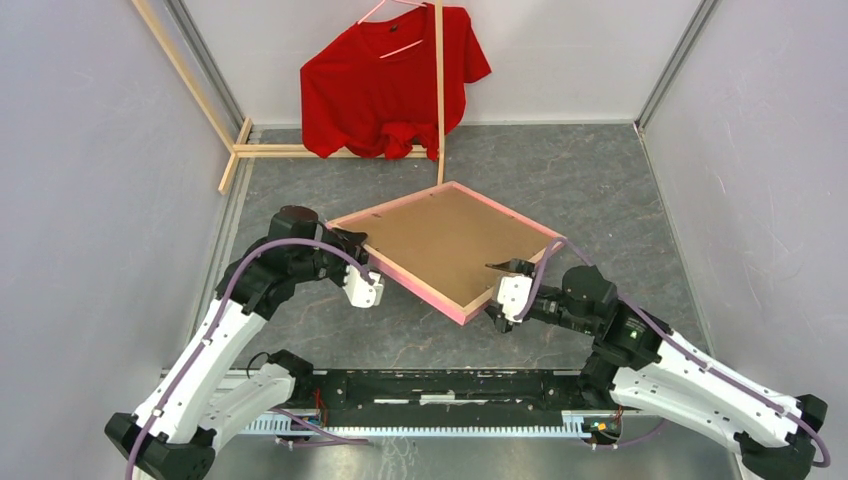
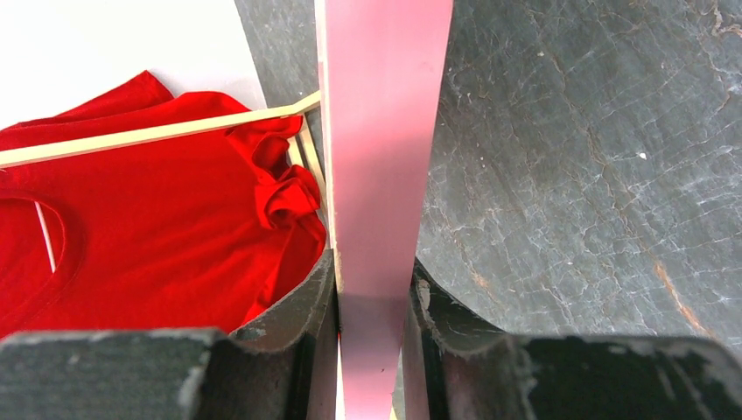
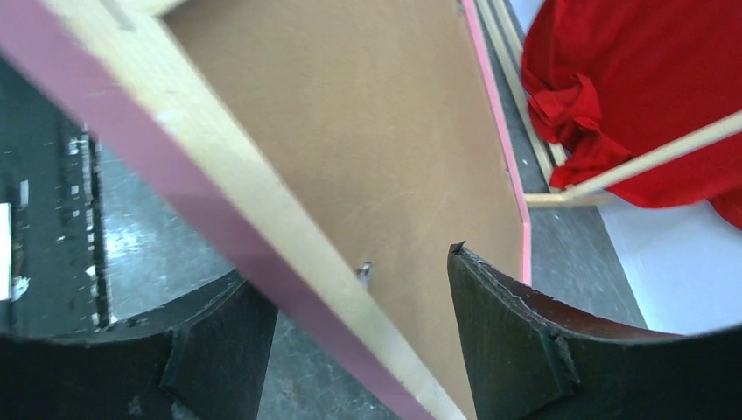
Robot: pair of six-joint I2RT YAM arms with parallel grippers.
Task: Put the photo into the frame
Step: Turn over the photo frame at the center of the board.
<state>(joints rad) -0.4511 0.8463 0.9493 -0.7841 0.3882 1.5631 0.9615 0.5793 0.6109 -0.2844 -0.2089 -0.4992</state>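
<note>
The frame (image 1: 415, 284) lies back side up between the arms, with pink edges and a pale wood rail. A brown backing board (image 1: 445, 238) fills it. The photo is hidden. My left gripper (image 1: 358, 252) is shut on the frame's left edge; in the left wrist view the pink edge (image 2: 381, 157) runs between the closed fingers (image 2: 306, 306). My right gripper (image 1: 507, 280) is open at the frame's right near side. In the right wrist view its jaws straddle the wood rail (image 3: 262, 236) with gaps on both sides, one finger over the backing board (image 3: 367, 131).
A wooden-stick rack (image 1: 300, 150) with a red shirt (image 1: 390, 80) stands at the back, just beyond the frame's far corner. Grey walls close in left and right. The arms' black base rail (image 1: 430, 385) runs along the near edge.
</note>
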